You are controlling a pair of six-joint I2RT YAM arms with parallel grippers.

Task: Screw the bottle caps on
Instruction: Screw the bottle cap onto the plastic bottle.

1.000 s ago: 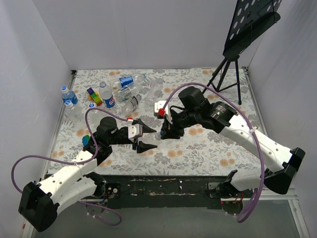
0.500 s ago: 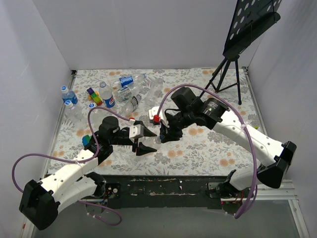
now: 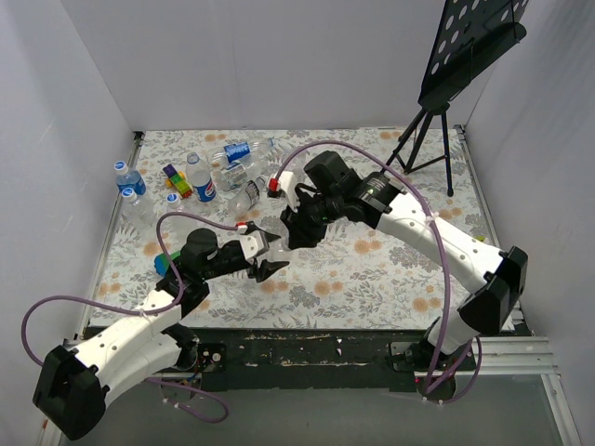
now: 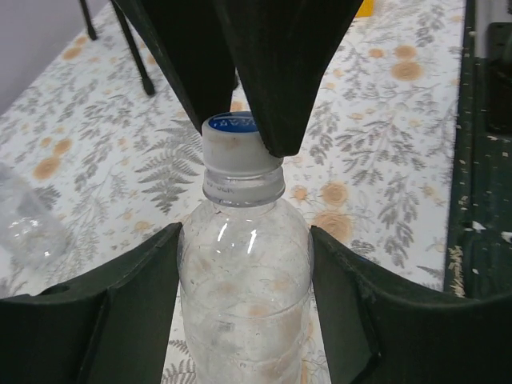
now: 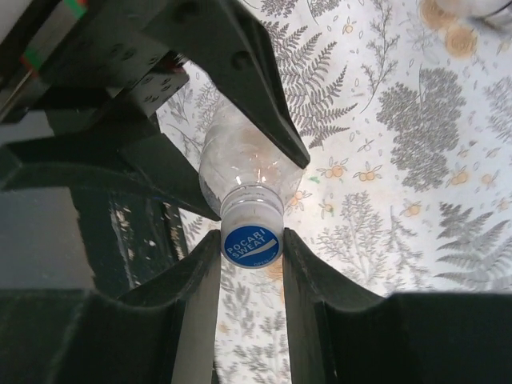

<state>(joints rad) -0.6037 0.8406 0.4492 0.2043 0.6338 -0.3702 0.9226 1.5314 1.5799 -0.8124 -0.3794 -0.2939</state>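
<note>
A small clear bottle (image 4: 244, 296) is held tilted in the air, and my left gripper (image 4: 244, 264) is shut on its body just below the shoulder. A white-sided cap with a blue top (image 5: 252, 240) sits on the bottle's neck. My right gripper (image 5: 252, 246) is shut on that cap from above, one finger on each side. In the left wrist view the right gripper's dark fingers (image 4: 272, 72) cover the cap (image 4: 232, 148) from above. In the top view the two grippers meet mid-table, left (image 3: 265, 257) and right (image 3: 297, 232); the bottle between them is mostly hidden.
Several other bottles (image 3: 232, 163) lie and stand at the far left, some with blue caps (image 3: 121, 167). A yellow toy block (image 3: 177, 181) lies among them. A green-and-blue toy (image 3: 163, 262) sits beside the left arm. A black tripod stand (image 3: 428, 139) rises at the back right.
The right arm has swung left and its wrist has turned above the bottle, still gripping the cap. The left gripper has shifted slightly with the bottle in it.
</note>
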